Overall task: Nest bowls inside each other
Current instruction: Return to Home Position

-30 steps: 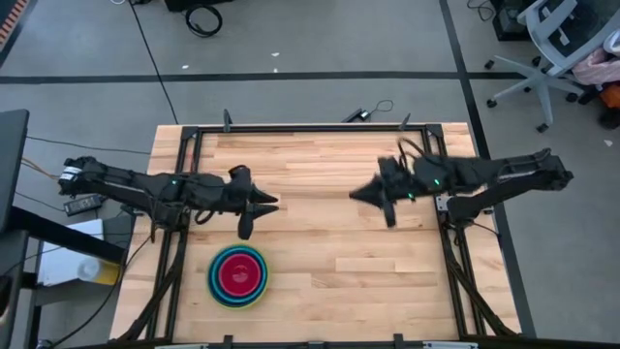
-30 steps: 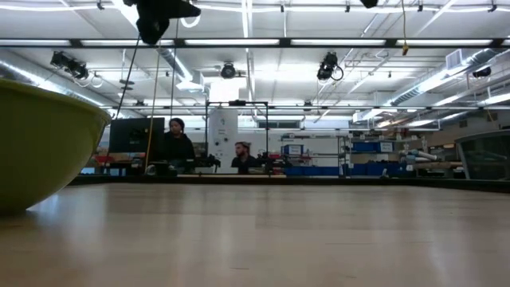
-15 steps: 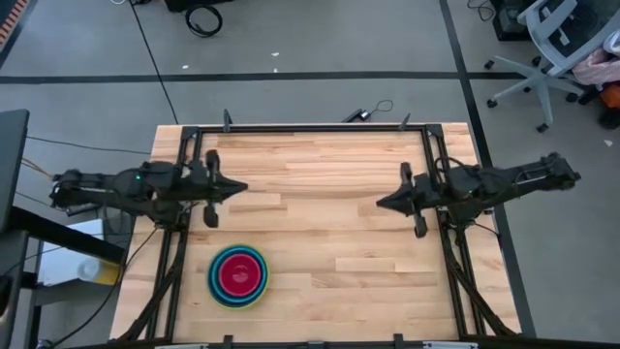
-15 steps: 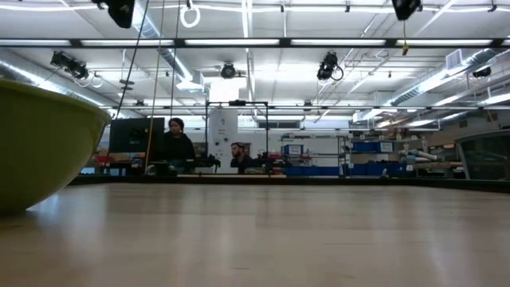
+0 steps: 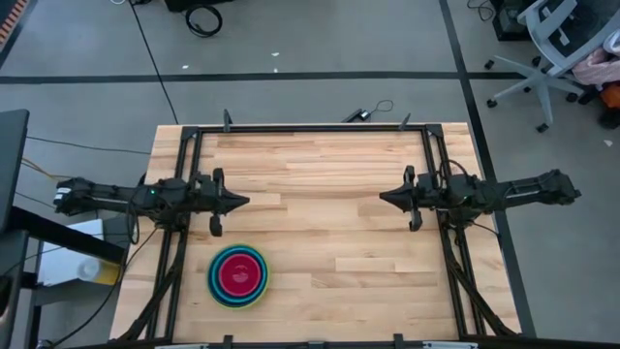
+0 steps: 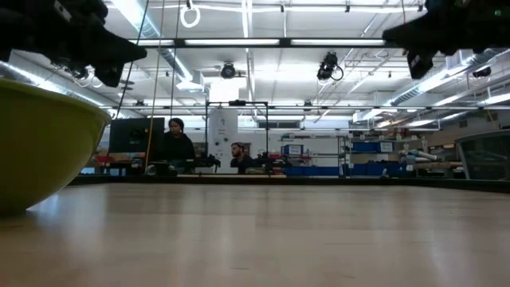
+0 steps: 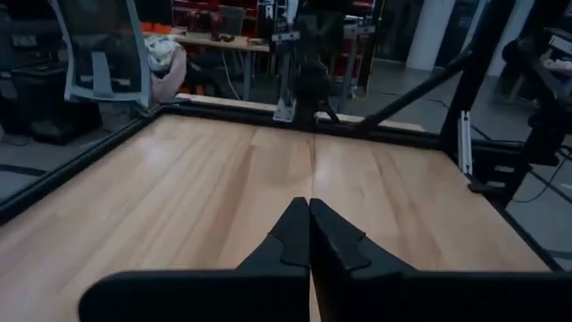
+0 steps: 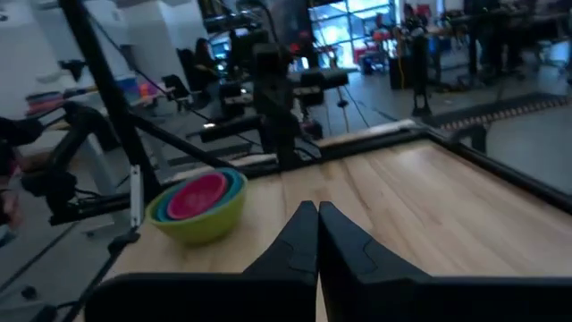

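The bowls [image 5: 237,275] stand nested in one stack on the table's near left part: a magenta-red one innermost, blue rims around it, a yellow-green one outermost. The right wrist view shows the same stack [image 8: 198,207], and its yellow-green wall [image 6: 40,143] fills the low view's left. My left gripper [image 5: 246,202] hovers shut at the table's left side, beyond the stack, pointing level toward the right; its fingertips meet in its wrist view [image 7: 309,207]. My right gripper [image 5: 380,200] hovers shut at the right side, pointing level toward the left [image 8: 318,208]. Neither holds anything.
A black frame rail [image 5: 310,128] runs along the table's far edge, with rails down both sides. Bare wood [image 5: 320,233] lies between the two grippers. People sit at desks in the room beyond the table [image 6: 177,139].
Both arms have drawn back from the table's middle toward their own sides and come down, levelling out. In the low view they have dropped into the upper corners. The nested bowls have stayed where they were.
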Controlling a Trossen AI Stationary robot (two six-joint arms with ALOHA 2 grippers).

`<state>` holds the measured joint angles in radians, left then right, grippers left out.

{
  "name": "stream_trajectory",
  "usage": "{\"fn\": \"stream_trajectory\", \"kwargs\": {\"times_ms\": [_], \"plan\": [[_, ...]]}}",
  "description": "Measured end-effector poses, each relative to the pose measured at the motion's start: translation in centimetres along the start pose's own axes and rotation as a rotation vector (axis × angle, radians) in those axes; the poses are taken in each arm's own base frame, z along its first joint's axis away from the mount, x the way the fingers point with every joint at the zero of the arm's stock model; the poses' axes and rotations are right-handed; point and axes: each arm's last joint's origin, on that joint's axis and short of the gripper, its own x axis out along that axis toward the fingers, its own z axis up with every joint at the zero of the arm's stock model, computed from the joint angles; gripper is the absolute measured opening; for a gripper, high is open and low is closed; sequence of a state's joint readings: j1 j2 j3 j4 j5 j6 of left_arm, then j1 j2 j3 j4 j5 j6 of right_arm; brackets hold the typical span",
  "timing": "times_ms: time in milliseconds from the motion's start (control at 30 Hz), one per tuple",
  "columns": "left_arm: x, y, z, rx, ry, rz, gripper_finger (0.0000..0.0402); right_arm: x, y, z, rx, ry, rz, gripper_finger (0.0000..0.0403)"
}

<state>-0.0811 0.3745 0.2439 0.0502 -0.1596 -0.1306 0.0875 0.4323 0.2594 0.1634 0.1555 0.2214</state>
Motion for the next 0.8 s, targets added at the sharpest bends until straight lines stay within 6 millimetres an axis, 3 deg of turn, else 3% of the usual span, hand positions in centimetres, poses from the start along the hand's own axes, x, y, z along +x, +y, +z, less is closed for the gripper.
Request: {"fn": "stream_trajectory", "kwargs": {"times_ms": [367, 800], "plan": [[-1.9, 0.3, 0.0, 0.05, -0.085, -0.005, 0.0002, -0.4, -2.0, -2.2, -0.006, -0.002, -0.055, 0.0007], [-4.3, 0.7, -0.1, 0.017, -0.118, -0.001, 0.0002, -2.8, -2.5, -1.2, 0.002, -0.115, 0.043, 0.0006]]}}
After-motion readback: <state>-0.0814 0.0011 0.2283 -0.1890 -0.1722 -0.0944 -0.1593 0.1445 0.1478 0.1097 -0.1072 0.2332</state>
